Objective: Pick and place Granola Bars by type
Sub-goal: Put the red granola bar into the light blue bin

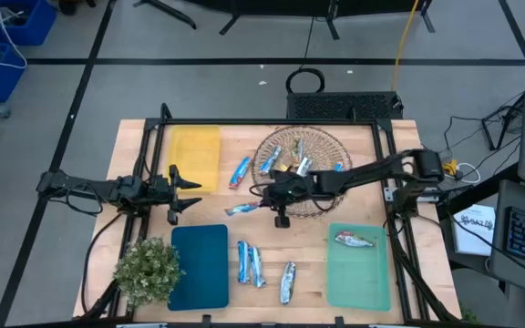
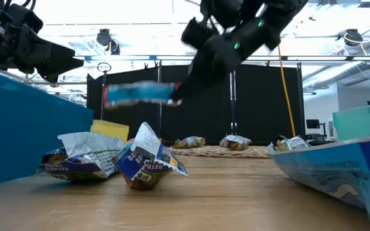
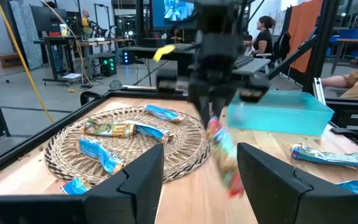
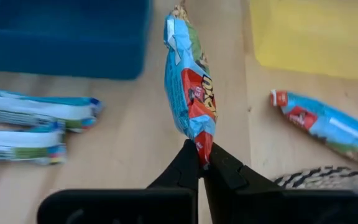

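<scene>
Bench (image 1: 313, 264): wooden, carries all items; sorting is, by my judgement, barely begun.

Blue mat (image 1: 200, 266): near my left front corner, bare. No bar on it yet.

Green mat (image 1: 358, 269): right front. One bar (image 1: 355, 240) lies on its far end, the only bar placed on any mat.

Yellow mat (image 1: 195, 157): far left, bare.

Basket (image 1: 322, 143): round wicker, far centre. Several bars (image 1: 271, 159) lie in it, blue-wrapped and one with a yellowish wrapper; exact count I cannot tell, as my right arm crosses it.

Plant (image 1: 148, 271): left front corner, beside the blue mat, no part of the job.

My left jaws (image 1: 186, 193): spread open, empty, waiting at the left side between the yellow and blue mats.

My right jaws (image 4: 202, 160): closed on one end of a blue-and-red bar (image 4: 189, 93), held off the bench above bare wood between basket and blue mat; the bar hangs out ahead of the tips.

Loose bars on the bench, not sorted: one blue-and-red bar (image 1: 239, 171) between yellow mat and basket; a pair (image 1: 249, 264) side by side just beside the blue mat; a single one (image 1: 287, 281) between that pair and the green mat.

Balance: one placed, one in transit, three silver-blue and one red-blue loose, the basket's load untouched. Most of the work remains.
</scene>
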